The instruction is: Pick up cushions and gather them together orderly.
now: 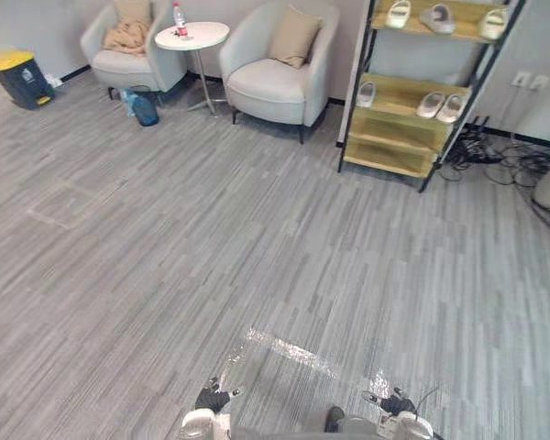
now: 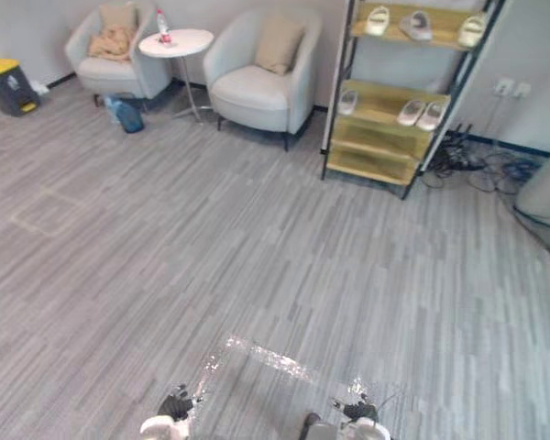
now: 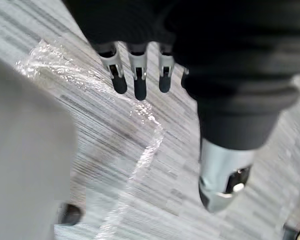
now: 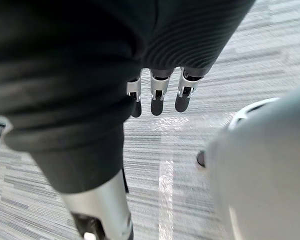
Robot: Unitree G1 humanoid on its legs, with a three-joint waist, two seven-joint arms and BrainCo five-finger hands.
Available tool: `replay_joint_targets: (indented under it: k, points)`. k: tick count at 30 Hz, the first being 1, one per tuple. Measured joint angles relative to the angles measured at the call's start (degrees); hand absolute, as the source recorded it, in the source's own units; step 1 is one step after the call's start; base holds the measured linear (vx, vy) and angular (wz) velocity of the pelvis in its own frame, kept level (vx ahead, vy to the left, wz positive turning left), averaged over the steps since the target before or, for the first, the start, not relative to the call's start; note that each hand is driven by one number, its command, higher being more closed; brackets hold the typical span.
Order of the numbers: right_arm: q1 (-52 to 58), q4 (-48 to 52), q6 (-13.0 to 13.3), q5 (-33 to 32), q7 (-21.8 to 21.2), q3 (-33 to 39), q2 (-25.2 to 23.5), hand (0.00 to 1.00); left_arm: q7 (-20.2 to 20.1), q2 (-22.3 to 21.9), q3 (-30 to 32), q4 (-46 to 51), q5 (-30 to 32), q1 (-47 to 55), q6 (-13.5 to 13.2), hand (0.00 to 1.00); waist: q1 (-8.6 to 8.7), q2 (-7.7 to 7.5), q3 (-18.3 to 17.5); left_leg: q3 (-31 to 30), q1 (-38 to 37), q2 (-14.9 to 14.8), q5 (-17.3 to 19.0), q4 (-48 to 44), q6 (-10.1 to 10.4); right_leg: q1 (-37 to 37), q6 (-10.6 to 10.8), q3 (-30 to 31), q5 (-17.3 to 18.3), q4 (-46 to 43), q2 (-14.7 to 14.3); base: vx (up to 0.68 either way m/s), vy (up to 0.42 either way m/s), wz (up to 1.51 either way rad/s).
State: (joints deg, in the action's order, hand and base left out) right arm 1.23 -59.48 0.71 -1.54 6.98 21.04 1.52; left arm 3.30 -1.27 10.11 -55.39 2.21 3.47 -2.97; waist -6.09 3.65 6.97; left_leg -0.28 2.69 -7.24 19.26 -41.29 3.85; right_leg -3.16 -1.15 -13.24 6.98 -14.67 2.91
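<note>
Down at the near edge I see my left hand (image 1: 213,398) and right hand (image 1: 396,401) hanging low over the grey floor (image 1: 257,238), each with its fingers (image 3: 139,80) straight, spread apart and empty, pointing toward the floor. Both cushions are far off: a tan cushion (image 1: 294,37) leans against the back of the right armchair (image 1: 273,87). The second cushion (image 1: 133,11) stands at the back of the left armchair (image 1: 128,66) above a crumpled tan cloth (image 1: 124,38), with a round white table (image 1: 192,37) between the chairs.
</note>
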Motion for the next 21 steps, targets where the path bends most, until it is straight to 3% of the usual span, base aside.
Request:
replay_joint_targets:
  k: [2, 4, 5, 6, 9, 14, 21]
  points:
    - [0.28, 0.09, -0.01, -0.99, 0.19, 0.02, -0.27, 0.0, -0.07, -0.04, -0.09, 0.62, 0.01, -0.05, -0.01, 0.0, 0.02, -0.31, 0.11, 1.49, 1.88, -0.02, 1.33, 2.52, 0.22, 2.56, 0.12, -0.22, 0.09, 1.64, 0.17, 0.16, -0.032, 0.02]
    - [0.37, 0.39, -0.01, -1.15, 0.32, -0.03, -0.58, 0.0, -0.08, -0.24, -0.44, 0.95, 0.0, -0.27, -0.11, 0.0, -0.04, -0.29, 0.11, 0.6, 4.9, 2.55, 0.78, 11.41, 0.06, 3.21, 1.45, 0.38, 1.21, 1.6, 1.19, 0.12, 0.075, -0.09]
    - [0.65, 0.75, 0.0, -1.13, 0.32, -0.13, -0.42, 0.0, -0.06, -0.28, -0.81, 0.96, 0.0, -0.5, -0.21, 0.0, -0.08, 0.02, 0.16, -1.02, 5.08, 3.84, -4.42, 16.36, -0.07, 2.86, 2.56, 1.09, 2.25, 0.47, 1.24, 0.11, 0.157, -0.29]
    - [1.03, 1.15, 0.0, -1.08, 0.31, -1.03, -0.61, 0.0, -0.02, 0.42, -0.78, 0.76, 0.0, -0.15, -0.31, 0.0, -0.44, -0.81, -0.47, 0.05, 3.69, 4.8, -5.4, 18.06, -0.98, 2.95, 3.39, 3.11, 2.78, 0.08, 1.69, 0.13, 0.147, -0.26]
    - [2.02, 2.11, 0.02, -0.76, 0.28, -1.97, -1.65, 0.0, -0.06, 1.24, -0.62, 0.75, 0.01, -0.12, -0.41, 0.0, -0.47, -2.68, -0.95, 2.07, 1.9, 5.98, -5.46, 20.49, -1.9, 3.5, 4.29, 4.54, 2.43, 1.12, 2.99, 0.14, 0.109, -0.27]
    - [2.67, 2.32, 0.0, -0.65, 0.23, -3.24, -1.9, 0.0, -0.07, 1.73, -0.6, -0.45, 0.01, -0.24, -0.13, 0.0, -0.3, -3.54, -1.42, 2.85, -0.9, 7.88, -5.79, 23.16, -2.49, 5.54, 4.67, 4.62, 2.25, 3.8, 4.46, 0.16, 0.083, -0.04]
    - [2.86, 2.35, 0.08, -0.63, 0.14, -1.09, -3.48, 0.0, -0.13, 1.8, -0.76, -0.48, 0.0, 0.58, -0.02, 0.0, -0.44, -3.87, -2.65, 2.1, -3.82, 8.2, -6.34, 26.57, -3.21, 8.63, 4.79, 4.17, 2.19, 7.19, 4.31, 0.08, -0.009, 0.03]
